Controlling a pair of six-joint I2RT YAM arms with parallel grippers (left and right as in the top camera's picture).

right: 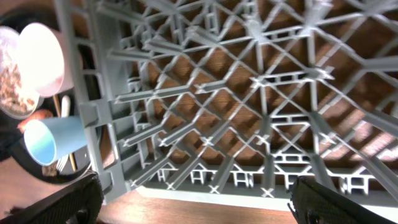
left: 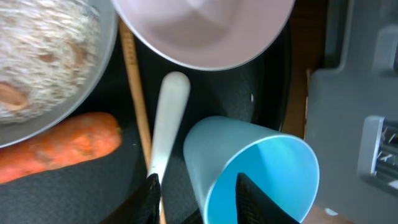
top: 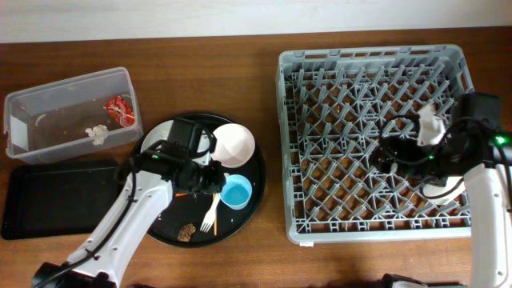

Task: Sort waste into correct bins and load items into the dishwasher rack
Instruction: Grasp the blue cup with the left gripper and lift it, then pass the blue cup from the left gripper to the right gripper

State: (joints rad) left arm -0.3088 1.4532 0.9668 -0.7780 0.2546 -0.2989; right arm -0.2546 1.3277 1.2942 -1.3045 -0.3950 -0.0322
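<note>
My left gripper (left: 202, 199) (top: 224, 186) is open astride the rim of the light-blue cup (left: 249, 168) (top: 236, 193) on the round black tray. One finger is inside the cup, the other outside, and a gap shows beside the wall. Around it lie the white fork (left: 166, 118) (top: 210, 216), the carrot (left: 62, 146), the plate of rice scraps (left: 43, 56) (top: 160, 136) and the pinkish bowl (left: 205, 31) (top: 234, 144). My right gripper (right: 199, 205) (top: 400, 160) hangs wide open and empty over the dishwasher rack (right: 249, 93) (top: 352, 96), next to a cream-white cup (top: 432, 124).
A clear tub (top: 48, 104) at the far left holds the red wrapper (top: 120, 110) and the white tissue (top: 98, 134). A shallow black tray (top: 56, 196) lies in front of it. A brown lump (top: 186, 232) sits on the round tray (top: 258, 180). A wooden stick (left: 137, 106) lies beside the fork.
</note>
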